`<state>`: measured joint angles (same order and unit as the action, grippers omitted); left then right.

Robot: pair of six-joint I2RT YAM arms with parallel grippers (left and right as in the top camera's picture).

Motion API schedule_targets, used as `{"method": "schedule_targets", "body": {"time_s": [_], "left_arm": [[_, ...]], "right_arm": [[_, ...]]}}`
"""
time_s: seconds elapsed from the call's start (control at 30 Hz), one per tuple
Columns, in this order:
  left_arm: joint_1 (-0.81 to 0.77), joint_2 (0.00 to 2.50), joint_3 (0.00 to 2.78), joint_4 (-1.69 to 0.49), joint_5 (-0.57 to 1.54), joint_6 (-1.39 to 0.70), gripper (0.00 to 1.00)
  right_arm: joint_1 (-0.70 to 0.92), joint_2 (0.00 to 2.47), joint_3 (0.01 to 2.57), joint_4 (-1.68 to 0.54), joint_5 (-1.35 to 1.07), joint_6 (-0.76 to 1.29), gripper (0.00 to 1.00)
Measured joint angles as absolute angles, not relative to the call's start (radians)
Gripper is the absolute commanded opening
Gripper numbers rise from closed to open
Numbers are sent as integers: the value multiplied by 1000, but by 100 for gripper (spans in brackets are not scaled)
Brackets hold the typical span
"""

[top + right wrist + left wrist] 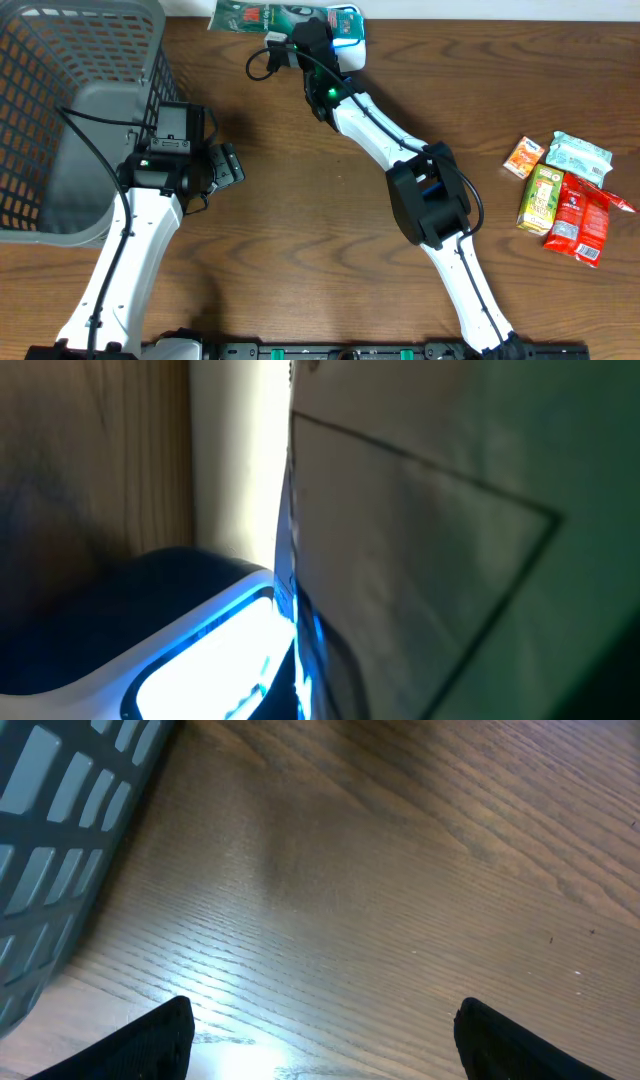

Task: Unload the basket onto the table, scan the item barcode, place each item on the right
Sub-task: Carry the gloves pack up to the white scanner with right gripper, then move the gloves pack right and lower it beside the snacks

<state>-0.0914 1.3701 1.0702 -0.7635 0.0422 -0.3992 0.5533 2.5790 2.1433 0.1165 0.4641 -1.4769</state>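
A green packet [262, 16] is held up at the table's far edge, over a white barcode scanner [352, 48] lit blue. My right gripper [305, 38] reaches in there, shut on the packet's near edge. In the right wrist view the packet's pale green back [450, 530] fills the right side, close against the scanner's glowing window [200, 665]; my own fingers are hidden there. At the left, my left gripper [228, 165] hangs open over bare wood beside the basket, with nothing between its fingers [150, 1040].
A grey mesh basket [60, 110] stands at the left, and its wall shows in the left wrist view [50, 830]. Several snack packets and a juice carton [565, 195] lie in a group at the right edge.
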Motion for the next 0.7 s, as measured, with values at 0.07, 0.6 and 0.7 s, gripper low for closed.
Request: {"method": "schedule_targets", "body": {"time_s": [0.07,0.6,0.7], "left_arm": [[-92,1370,1070,-764,43,-399,84],[-91,1370,1070,-763,42,-399,84],[-91,1370,1070,-764,42,-399,84]], "right_arm": [[553,2579,2143,117,464,-1474,1],[533,2525,2144,36,425,-1154,1],[533,2444,2144,-107,405,-1033,1]]}}
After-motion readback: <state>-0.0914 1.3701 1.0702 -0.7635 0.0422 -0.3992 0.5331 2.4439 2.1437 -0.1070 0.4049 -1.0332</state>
